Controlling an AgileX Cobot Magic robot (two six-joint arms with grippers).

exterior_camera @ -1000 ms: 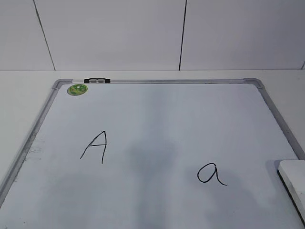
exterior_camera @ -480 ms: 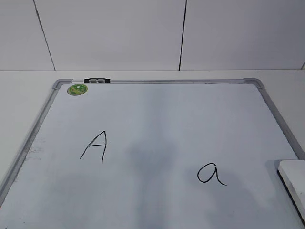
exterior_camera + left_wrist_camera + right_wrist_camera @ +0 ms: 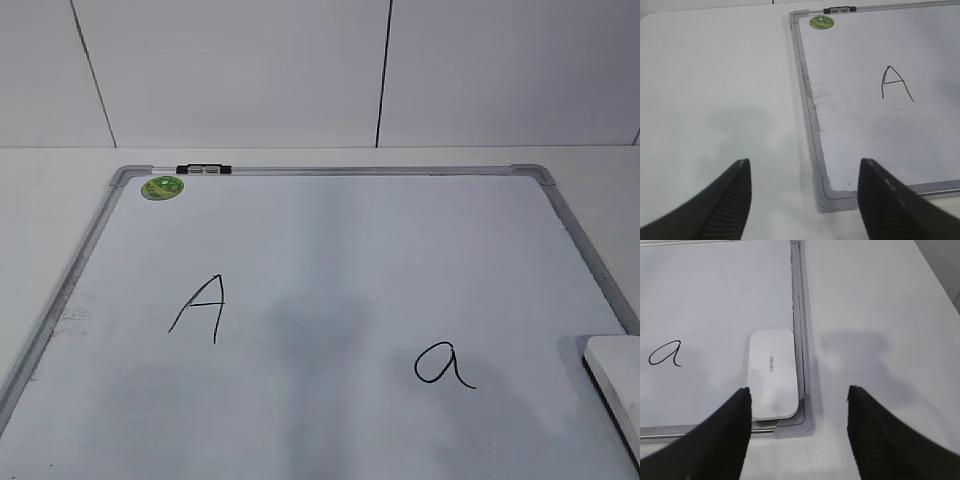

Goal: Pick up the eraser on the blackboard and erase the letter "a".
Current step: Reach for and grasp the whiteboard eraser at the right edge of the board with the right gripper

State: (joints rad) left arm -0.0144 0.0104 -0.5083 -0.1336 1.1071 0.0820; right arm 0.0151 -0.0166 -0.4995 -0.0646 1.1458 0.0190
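Note:
The blackboard is a white dry-erase board with a grey frame, lying flat on the table. The eraser, a white oblong block, lies at its near right corner; it also shows in the right wrist view. The letter "a" is written left of the eraser and shows in the right wrist view too. My right gripper is open and empty, above the board's near right corner, just short of the eraser. My left gripper is open and empty above the board's near left corner. Neither gripper shows in the exterior view.
A capital "A" is written on the board's left half. A round green magnet sits at the far left corner beside a black clip on the frame. White table surface lies on both sides of the board.

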